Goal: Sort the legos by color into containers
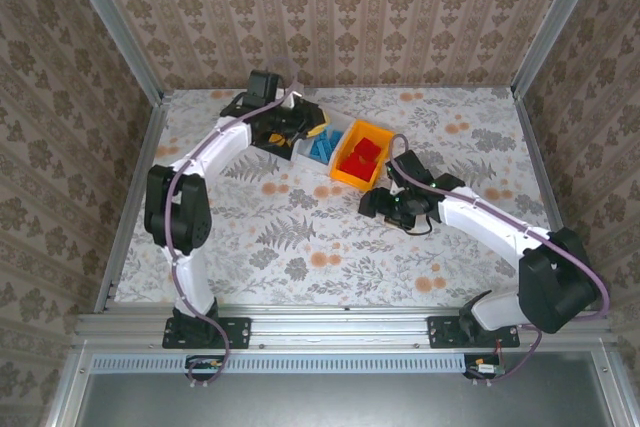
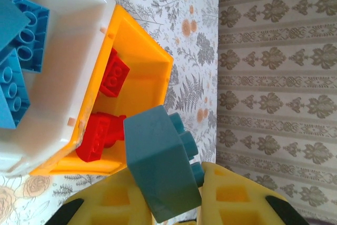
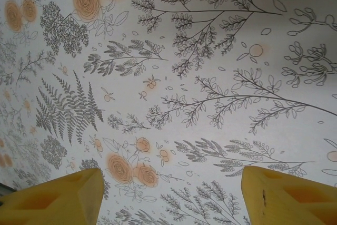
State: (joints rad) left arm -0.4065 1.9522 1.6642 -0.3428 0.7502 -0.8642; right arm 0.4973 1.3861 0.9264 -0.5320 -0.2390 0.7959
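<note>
Left gripper (image 2: pixel 171 206) is clamped tight on a blue brick (image 2: pixel 160 167), and the left wrist camera gives a lovely look at it: the brick sits tilted between the two yellow fingers (image 2: pixel 237 198), studs poking out to the right, one corner pushed well up past the fingertips. Just beyond it lie the containers. The white bin (image 2: pixel 68 40) holds a pile of blue bricks (image 2: pixel 16 77), hollow undersides showing, and joined to its side is the orange-yellow bin (image 2: pixel 142 51) with a few red bricks (image 2: pixel 115 72) inside. From this angle the held brick overlaps the orange-yellow bin's near corner, though I cannot tell how high above the bins it hangs. From the top camera, the left gripper (image 1: pixel 290 125) reaches out over the left end of the row, close by the white bin (image 1: pixel 322 144), with the orange-yellow bin (image 1: pixel 345 169) at the right end of the row. Over on the other side, the right gripper (image 1: pixel 378 205) hovers just in front of the orange-yellow bin, near its front corner but apart from it. In its wrist view the right gripper (image 3: pixel 171 198) has its yellow fingers (image 3: pixel 287 196) spread wide with nothing between them, just the flowered table (image 3: pixel 210 51) below.
</note>
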